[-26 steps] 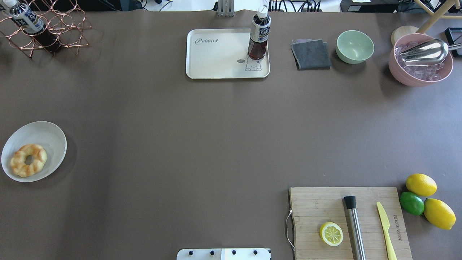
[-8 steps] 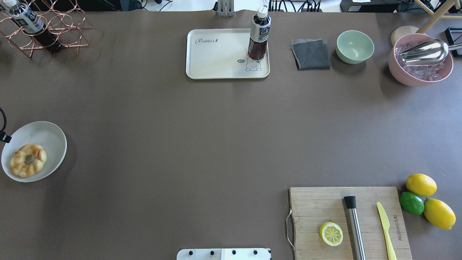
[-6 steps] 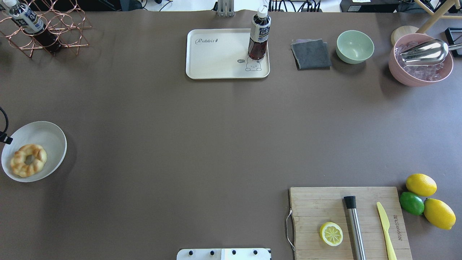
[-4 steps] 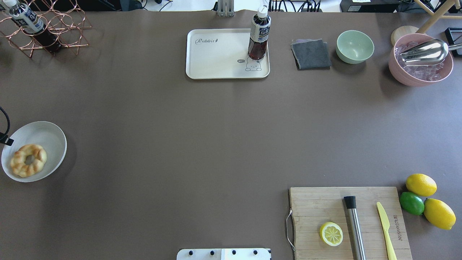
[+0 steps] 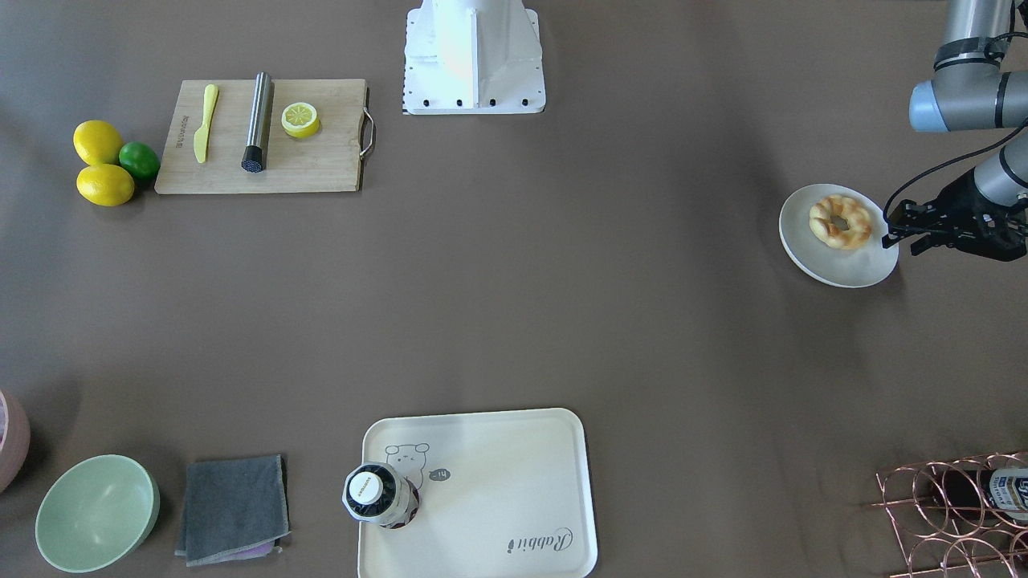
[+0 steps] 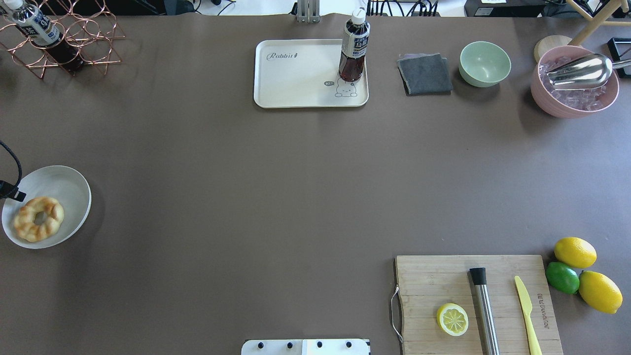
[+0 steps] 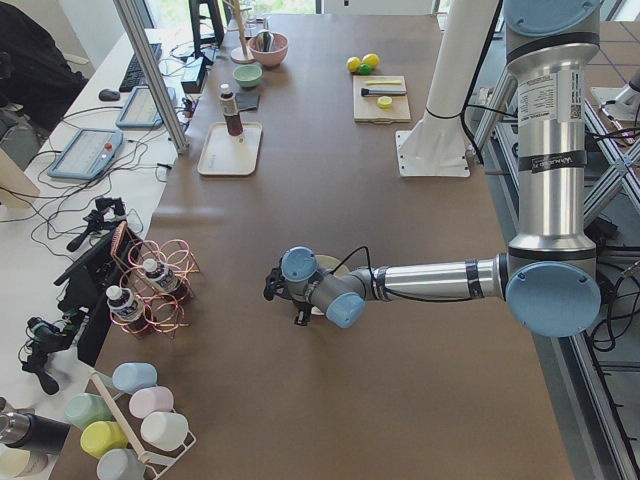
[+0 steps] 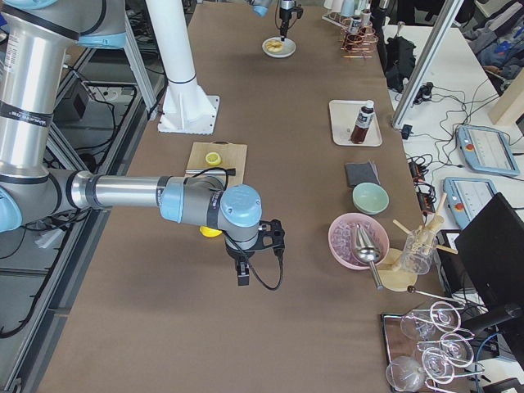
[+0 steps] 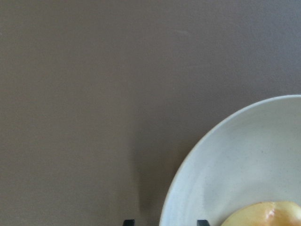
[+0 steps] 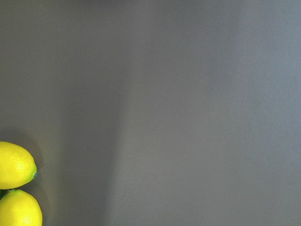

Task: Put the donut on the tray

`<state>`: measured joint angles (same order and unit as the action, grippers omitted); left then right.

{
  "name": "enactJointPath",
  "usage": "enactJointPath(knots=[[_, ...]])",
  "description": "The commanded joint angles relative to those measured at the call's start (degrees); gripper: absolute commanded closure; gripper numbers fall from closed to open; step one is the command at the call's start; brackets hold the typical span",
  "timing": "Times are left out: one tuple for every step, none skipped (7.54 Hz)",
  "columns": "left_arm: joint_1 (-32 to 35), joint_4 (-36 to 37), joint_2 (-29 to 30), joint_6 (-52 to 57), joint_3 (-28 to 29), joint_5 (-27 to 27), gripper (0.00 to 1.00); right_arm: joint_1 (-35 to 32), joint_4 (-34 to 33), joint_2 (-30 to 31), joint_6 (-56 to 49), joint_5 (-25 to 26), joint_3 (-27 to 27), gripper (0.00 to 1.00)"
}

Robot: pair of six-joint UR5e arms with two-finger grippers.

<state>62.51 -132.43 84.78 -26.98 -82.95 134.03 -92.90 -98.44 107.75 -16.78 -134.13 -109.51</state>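
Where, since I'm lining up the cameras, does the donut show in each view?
Front-facing: donut, right side.
Overhead: far left.
Exterior left: hidden behind the near arm.
Exterior right: top, far end.
Left wrist: bottom-right corner.
Right wrist: not in it.
Shared landmark: the white plate under it.

The donut (image 6: 38, 225) lies on a round white plate (image 6: 64, 190) at the frame's left edge, well apart from the tray (image 6: 296, 79) at top centre. A dark bottle (image 6: 354, 49) stands upright on the tray by the bear drawing. A black tip of the left arm (image 6: 9, 190) pokes in over the plate's upper left rim. At lower right, a cutting board (image 6: 434, 286) carries a lemon half (image 6: 452, 319)
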Motion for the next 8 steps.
enactJointPath(knots=[[-0.9, -2.21, -0.06, -1.41, 1.39, -0.17, 0.75, 0.0, 0.0, 0.0, 0.0, 0.01, 0.09, 0.01], [-0.9, -2.3, 0.03, -1.41, 2.09, -0.26, 0.94, 0.0, 0.0, 0.0, 0.0, 0.01, 0.18, 0.01], [-0.9, -2.22, 0.21, -1.58, 2.01, -0.09, 1.0, 0.0, 0.0, 0.09, 0.0, -0.17, 0.09, 0.01], [-0.9, -1.96, 0.82, -1.67, 2.09, 0.0, 1.0, 0.0, 0.0, 0.09, 0.08, -0.17, 0.09, 0.01], [-0.82, -1.43, 0.91, -1.76, 1.49, 0.35, 1.0, 0.0, 0.0, 0.09, 0.08, -0.26, 0.09, 0.01], [-0.73, -0.99, 1.78, -2.11, 1.57, 5.14, 1.0, 0.0, 0.0, 0.09, 0.08, -0.26, 0.09, 0.01], [0.06, -0.46, 2.05, -3.68, 1.39, 8.32, 1.0, 0.0, 0.0, 0.17, 0.08, -0.43, 0.0, 0.01], [0.93, 0.06, 3.18, -4.74, 1.22, 9.57, 1.0, 0.0, 0.0, 0.52, 0.08, -0.43, -0.26, 0.01]])
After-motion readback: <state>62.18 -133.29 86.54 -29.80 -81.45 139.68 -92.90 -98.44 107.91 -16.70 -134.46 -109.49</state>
